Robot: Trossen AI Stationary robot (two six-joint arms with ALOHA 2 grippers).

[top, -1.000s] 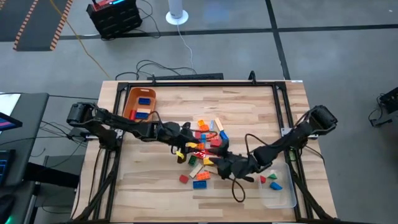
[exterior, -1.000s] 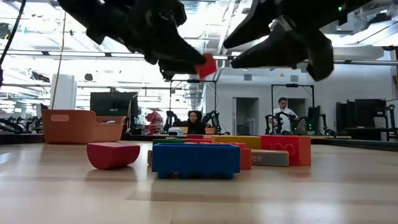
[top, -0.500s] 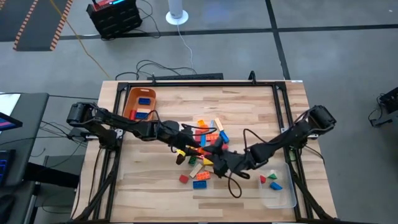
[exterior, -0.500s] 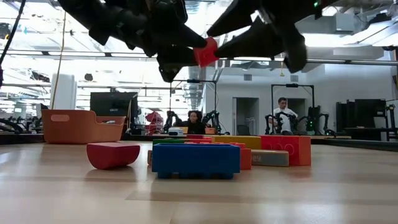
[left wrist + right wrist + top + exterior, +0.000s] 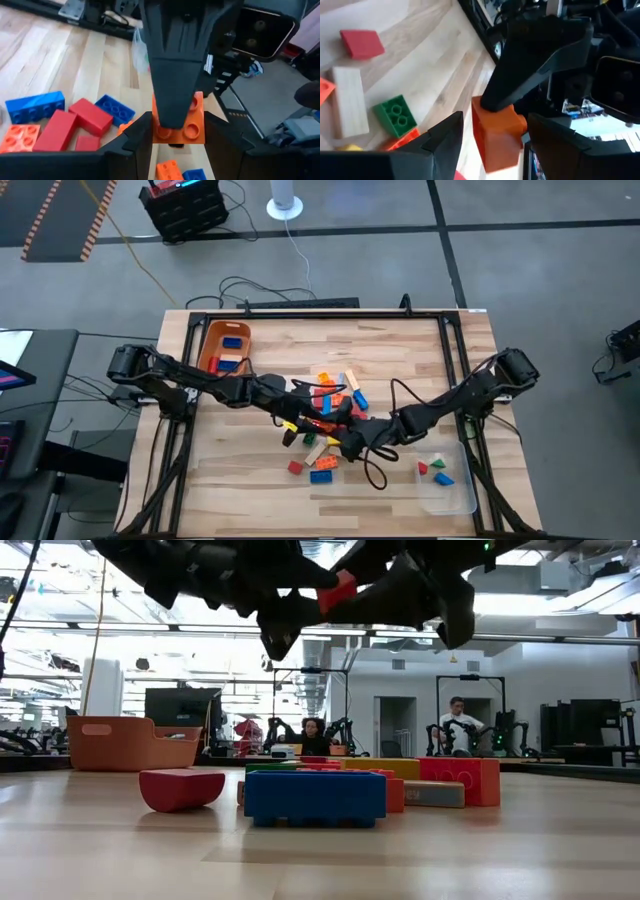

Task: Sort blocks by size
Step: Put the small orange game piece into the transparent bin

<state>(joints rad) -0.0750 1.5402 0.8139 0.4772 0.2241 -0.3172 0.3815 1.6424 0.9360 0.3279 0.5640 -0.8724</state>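
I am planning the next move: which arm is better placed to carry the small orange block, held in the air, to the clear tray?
Probably the right. The tray lies on its side of the table, and the right end effector brackets the block that the left end effector holds.

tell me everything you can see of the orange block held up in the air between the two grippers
The orange block is a small, squat plastic brick, glossy, with round studs on one face. It is off the table, above the loose pile of blocks in the middle. The left gripper pinches it by two opposite sides. The right gripper has closed in from the other side and overlaps its studded face; whether it grips yet is unclear. In the low view the block looks redder.
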